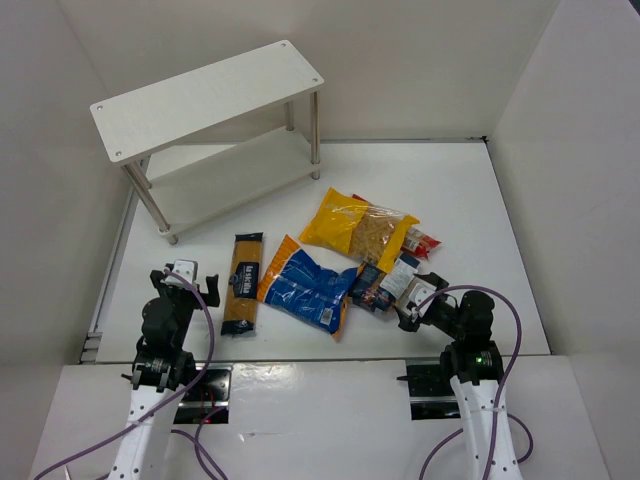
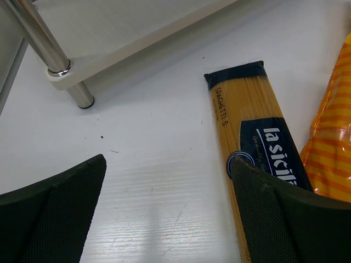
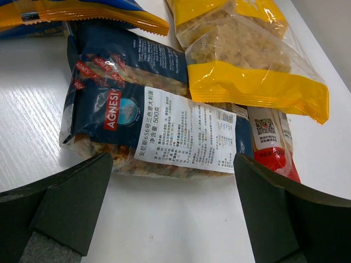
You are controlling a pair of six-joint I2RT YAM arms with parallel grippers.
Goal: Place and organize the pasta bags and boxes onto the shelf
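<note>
The white two-tier shelf (image 1: 210,92) stands at the far left; its leg (image 2: 48,48) and lower board show in the left wrist view. Five packages lie flat on the table. The long orange-dark spaghetti packet (image 1: 243,282) (image 2: 247,126) lies just right of my open, empty left gripper (image 1: 186,278) (image 2: 167,219). The blue crinkly bag (image 1: 308,287), the yellow-and-clear bag (image 1: 360,228) (image 3: 247,55) and the slim red-clear packet (image 1: 425,240) (image 3: 274,145) lie nearby. The dark blue package (image 1: 388,283) (image 3: 126,82) lies just ahead of my open, empty right gripper (image 1: 420,298) (image 3: 173,213).
White walls close in the table on the left, back and right. The yellow bag overlaps the dark blue package and the red packet. The blue bag's orange-striped edge (image 2: 332,148) lies against the spaghetti packet. Bare table (image 1: 450,190) lies right of the shelf.
</note>
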